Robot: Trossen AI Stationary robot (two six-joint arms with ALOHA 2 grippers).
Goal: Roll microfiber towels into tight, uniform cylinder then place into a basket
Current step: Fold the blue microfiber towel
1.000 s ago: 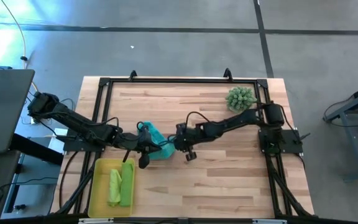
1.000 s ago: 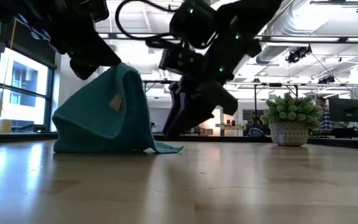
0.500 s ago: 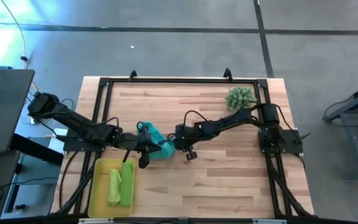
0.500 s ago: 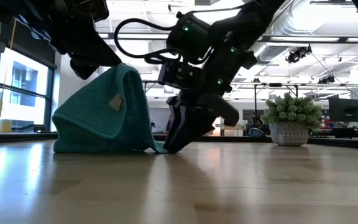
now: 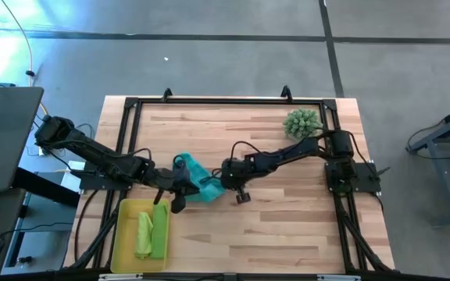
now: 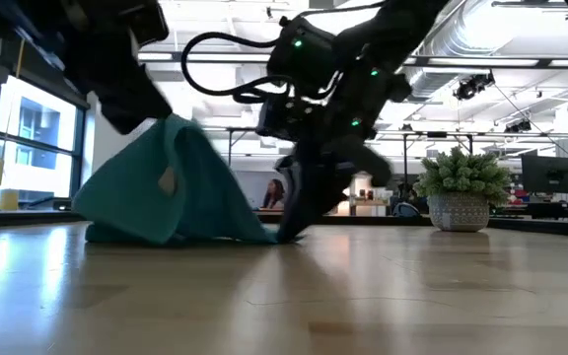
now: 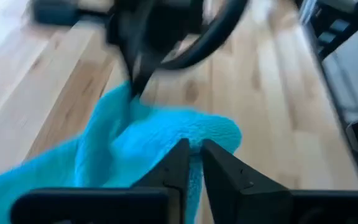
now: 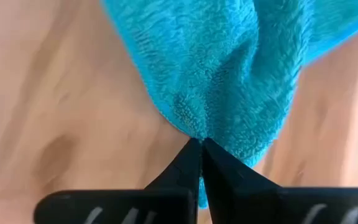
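Surface: wooden table [image 5: 287, 226] inside a black frame, with a spiky potted plant [image 5: 302, 122] sitting near the far right corner.
Basket: yellow basket [image 5: 123, 234] is lying at the near left corner, already holding two lime green towels [image 5: 152, 232] rolled side by side.
Towel in hand: teal towel [image 5: 194, 180] is sitting mid-table, just beyond the basket, tented up off the wood.
Right gripper: my right gripper [image 8: 201, 147] is pinching a low corner of the teal towel down at the table, fingers pressed together on the cloth.
Left gripper: my left gripper [image 7: 191, 163] is gripping the raised fold at the other end, fingers nearly together with cloth between them.
Step, as I judge it: I am spreading the towel flat so it can be rolled.
Doing it well: I am aiming to pull both ends apart evenly, keep the low corner on the wood, and lay the cloth without creases, since a wrinkled start would probably give a loose, uneven cylinder.
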